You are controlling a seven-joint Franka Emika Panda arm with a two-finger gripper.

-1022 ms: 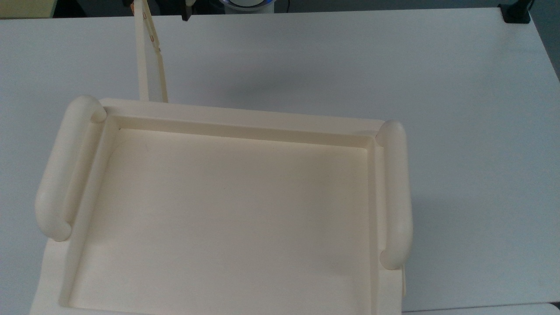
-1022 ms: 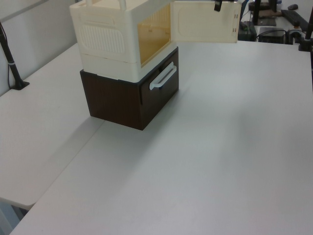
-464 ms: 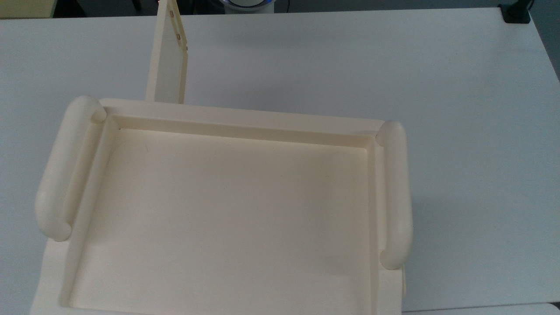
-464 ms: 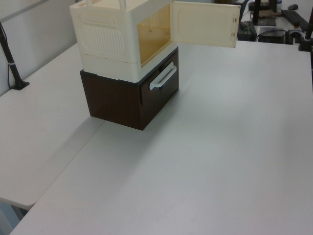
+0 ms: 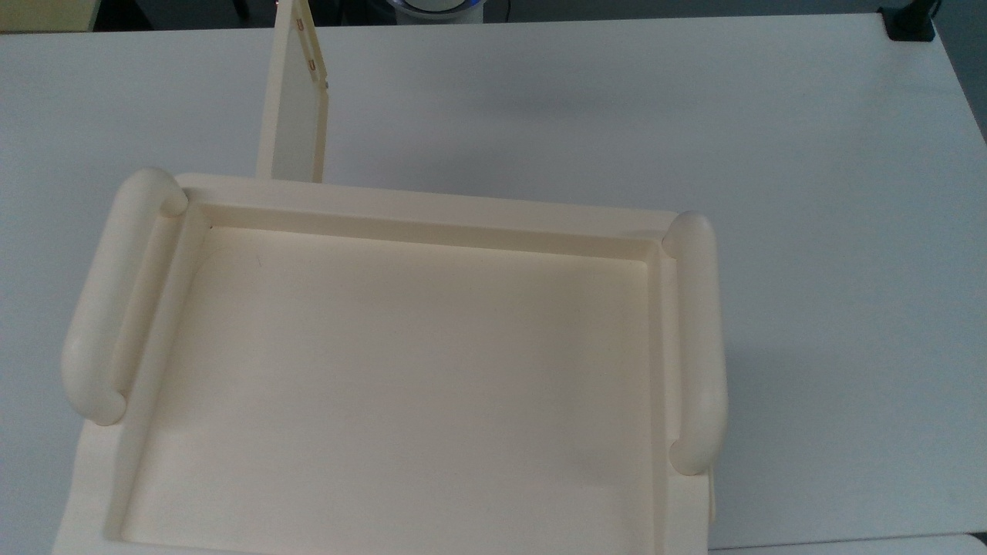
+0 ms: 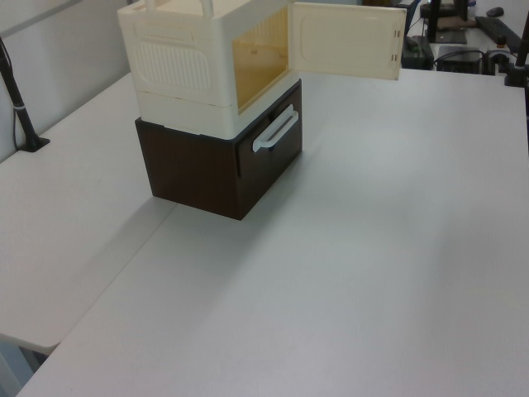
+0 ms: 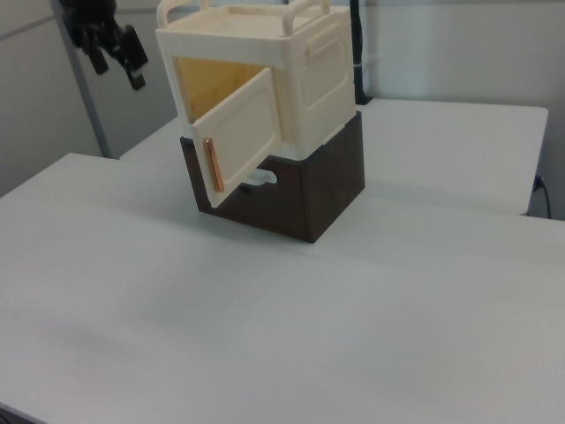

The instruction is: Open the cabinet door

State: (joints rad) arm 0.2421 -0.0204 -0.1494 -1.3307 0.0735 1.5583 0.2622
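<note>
Cabinet door (image 5: 295, 100) swung open, pincer (image 7: 119, 55) off it.
Top view: door juts out from tray top's (image 5: 401, 385) far left corner. Left view: door (image 6: 347, 40) open toward the right, above surface (image 6: 372, 248). Right view: orange handle (image 7: 210, 164) on door (image 7: 240, 132); pincer spread, far left, apart from door.

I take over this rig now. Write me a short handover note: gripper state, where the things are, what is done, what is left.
Gripper: open, raised in the air at the right view's upper left, apart from the cabinet, holding nothing.
Cabinet door: swung wide open, away from the cream cabinet, yellowish inside visible; its orange handle faces the right view.
Cabinet sits on a dark brown drawer box on the white table.
Done: door open.
Left: apparently nothing; perhaps park the arm.
</note>
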